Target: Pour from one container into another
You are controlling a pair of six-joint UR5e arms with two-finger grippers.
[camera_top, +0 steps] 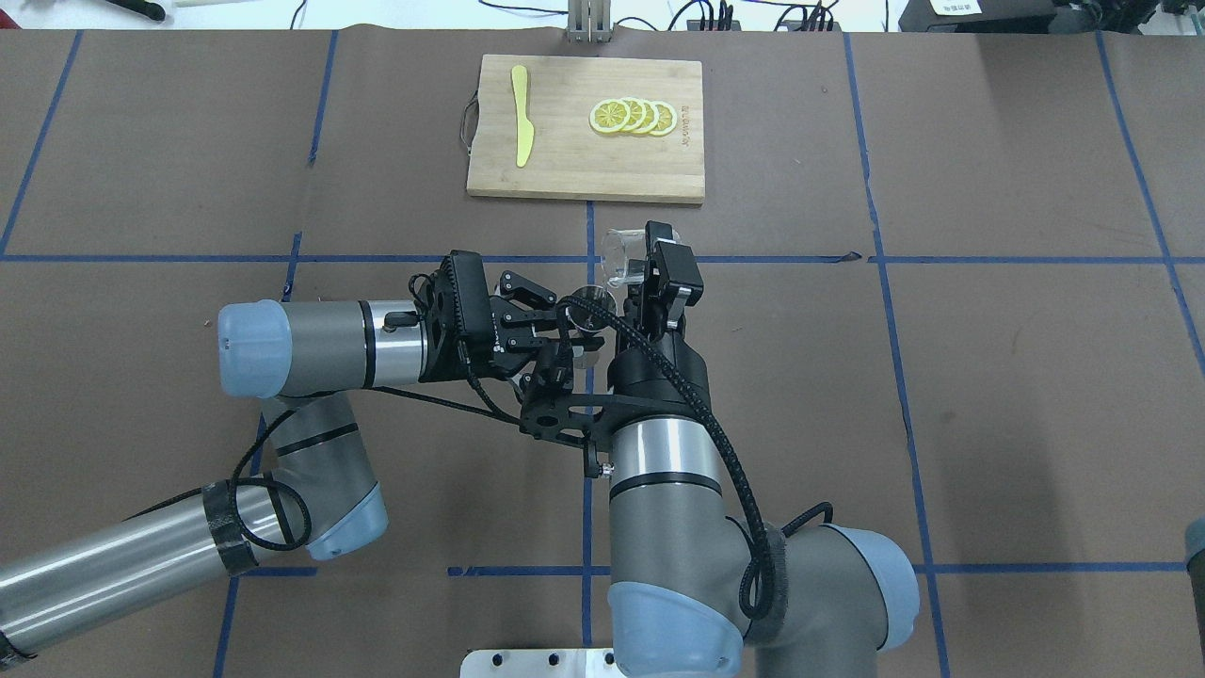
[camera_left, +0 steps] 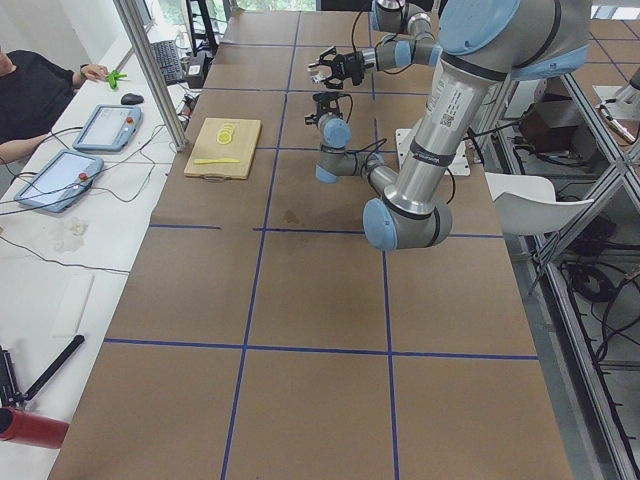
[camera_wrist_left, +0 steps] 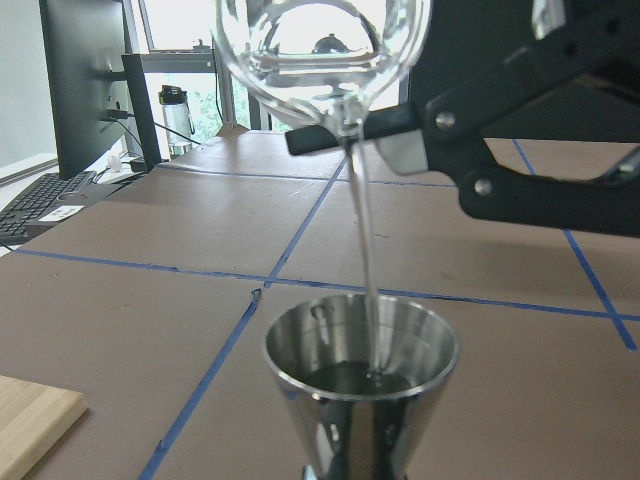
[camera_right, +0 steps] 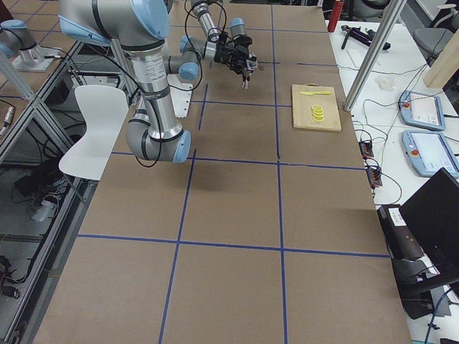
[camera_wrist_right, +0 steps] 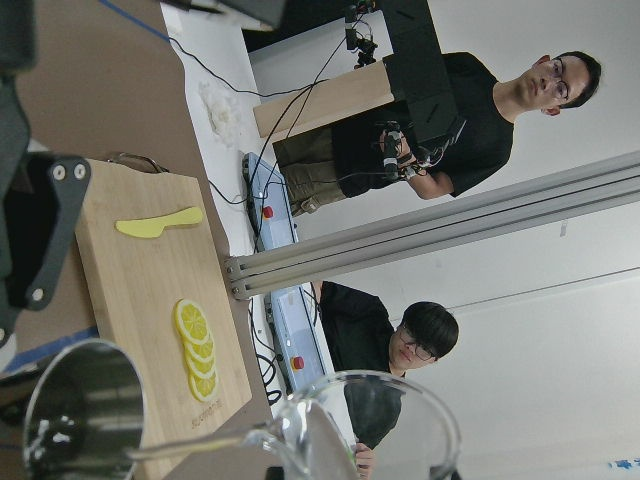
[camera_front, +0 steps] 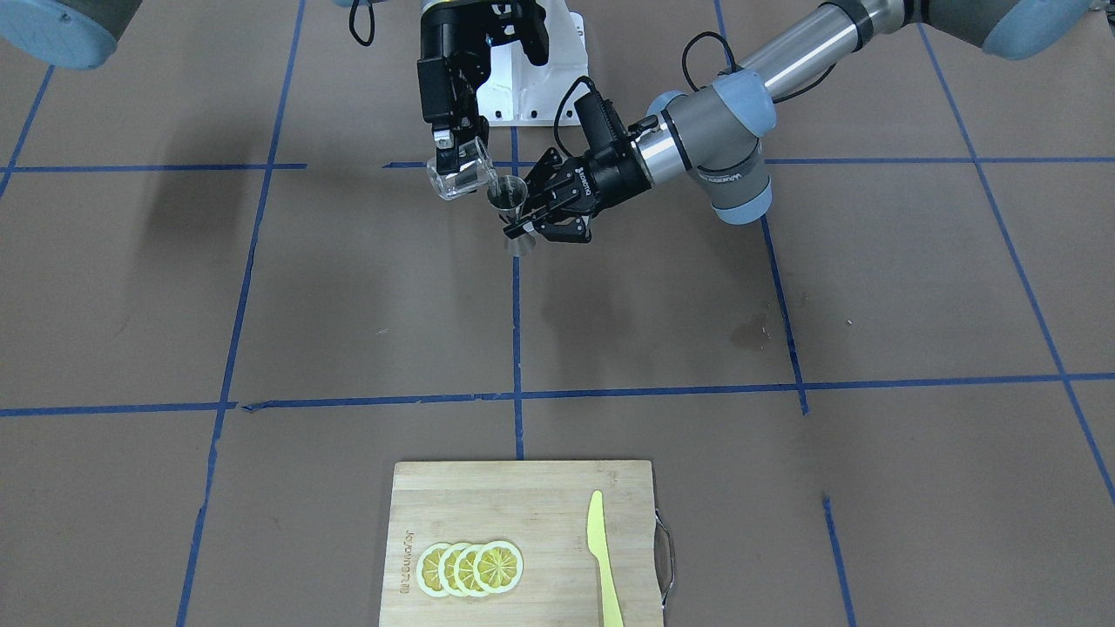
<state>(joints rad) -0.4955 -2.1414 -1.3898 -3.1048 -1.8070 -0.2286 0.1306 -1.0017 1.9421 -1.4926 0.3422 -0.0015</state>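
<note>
Pour is under way. The right pincer [camera_front: 451, 155] is clamped on the clear cup [camera_front: 459, 177] and tips it over, lip down toward the jigger [camera_front: 509, 193], so the liquid runs off the spout instead of over the side. The left pincer [camera_front: 521, 226] comes in from the side, closed on the jigger's narrow waist. That keeps the jigger upright with its top cone open and unobstructed just below the cup's lip, and it looks lifted off the surface [camera_front: 348, 305]. Both things sit around the middle of the surface, on the robot's side, well apart from the cutting board [camera_front: 453, 496] on the far side. The board carries lemon slices [camera_front: 470, 568] and a yellow knife [camera_front: 601, 557], both untouched. In the left wrist view a thin clear stream [camera_wrist_left: 362, 230] falls from the cup into the top cone. That cone holds only a shallow pool, so it looks far from full. The cup has clear liquid gathered at its lowered lip, amount hard to tell. Judgement: the stream lands close to the centre of the cone, with some margin on both sides.
</note>
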